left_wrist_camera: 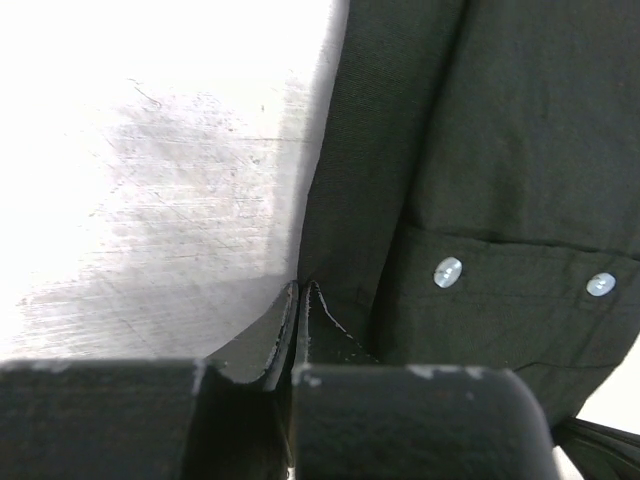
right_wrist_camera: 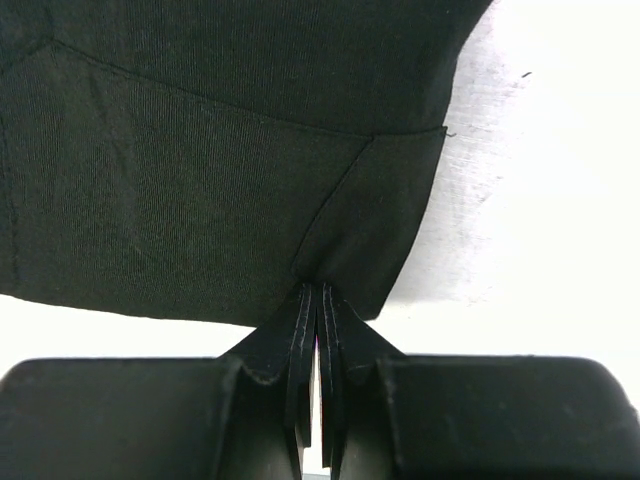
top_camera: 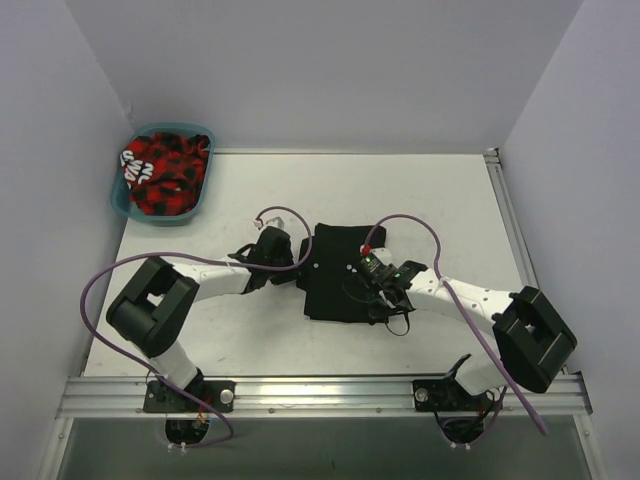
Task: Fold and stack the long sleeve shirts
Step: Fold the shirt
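black shirt (top_camera: 335, 275) is lying well right of the teal basket (top_camera: 122, 205), left gripper (left_wrist_camera: 300, 300) and right gripper (right_wrist_camera: 318, 300) both pinching closed on its side edges (probably soft, light, floppy, so edge grips are suiting it)

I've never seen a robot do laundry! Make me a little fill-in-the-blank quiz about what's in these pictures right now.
The shirt laid out in the middle is plain ____.
The basket in the far-left corner holds red-and-black cloth and is coloured ____.
The left fingers and right fingers are both ____ on the shirt's edges.
Missing words: black; teal; shut.
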`<move>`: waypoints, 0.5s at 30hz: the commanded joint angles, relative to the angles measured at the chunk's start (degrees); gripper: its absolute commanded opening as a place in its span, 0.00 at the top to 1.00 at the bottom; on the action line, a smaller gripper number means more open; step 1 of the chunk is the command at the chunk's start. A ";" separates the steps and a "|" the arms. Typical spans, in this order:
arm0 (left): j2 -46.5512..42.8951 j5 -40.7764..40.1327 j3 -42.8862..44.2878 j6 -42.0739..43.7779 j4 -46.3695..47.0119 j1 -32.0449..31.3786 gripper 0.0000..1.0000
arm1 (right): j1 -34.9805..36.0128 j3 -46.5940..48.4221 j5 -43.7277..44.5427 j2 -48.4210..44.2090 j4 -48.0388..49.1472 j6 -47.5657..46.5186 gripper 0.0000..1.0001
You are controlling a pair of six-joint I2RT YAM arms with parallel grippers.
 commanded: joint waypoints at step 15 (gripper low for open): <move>-7.84 -0.75 -0.21 3.78 -7.55 0.57 0.68 | -0.34 5.95 -4.47 -6.34 -6.63 -2.38 0.61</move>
